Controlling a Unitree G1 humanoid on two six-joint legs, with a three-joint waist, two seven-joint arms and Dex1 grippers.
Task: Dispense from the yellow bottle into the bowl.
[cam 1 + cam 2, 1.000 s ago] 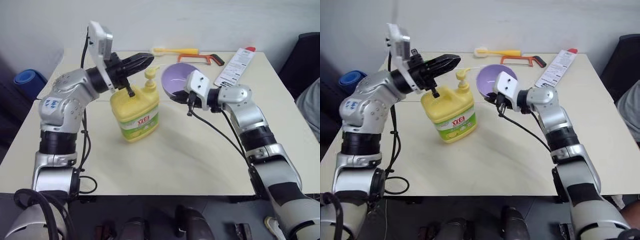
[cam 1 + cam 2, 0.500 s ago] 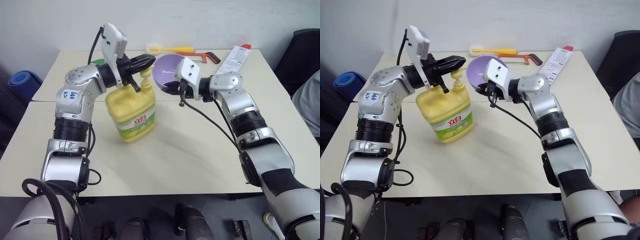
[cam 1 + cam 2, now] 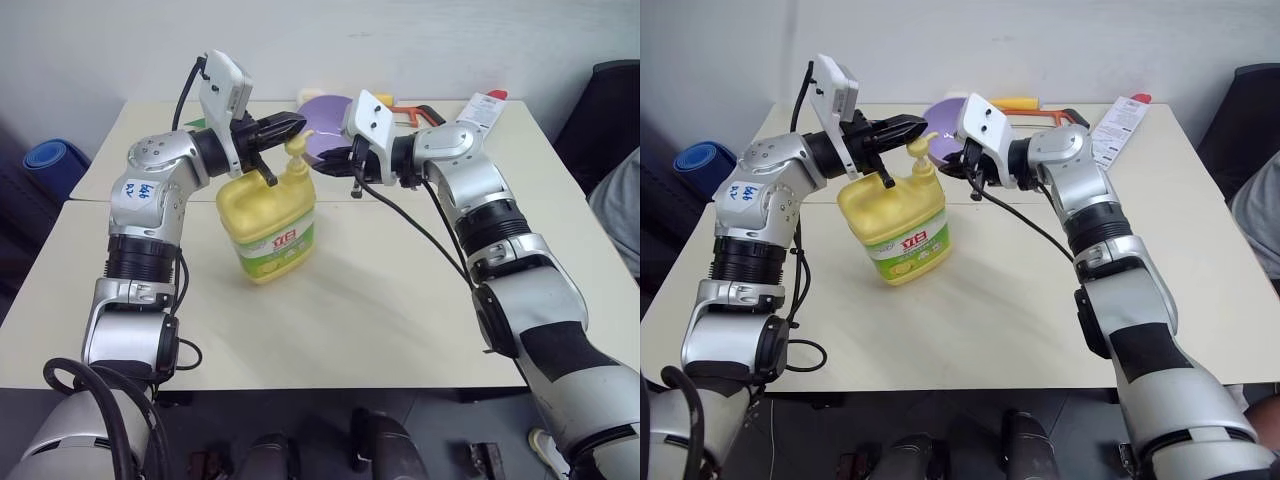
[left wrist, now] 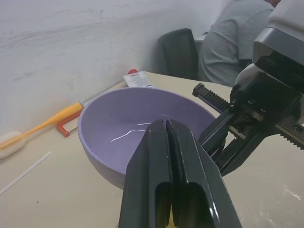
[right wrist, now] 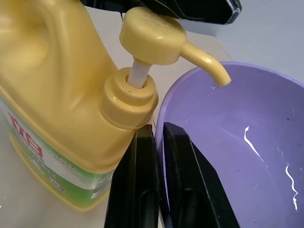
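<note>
The table (image 3: 380,300) has a pale cream top. The yellow bottle (image 3: 268,225) stands upright on it, left of centre. Along the far edge lie a yellow-handled brush (image 3: 1012,102), an orange-framed hacksaw (image 3: 418,113) and a flat white packet with a red end (image 3: 1114,128), set at an angle.
</note>
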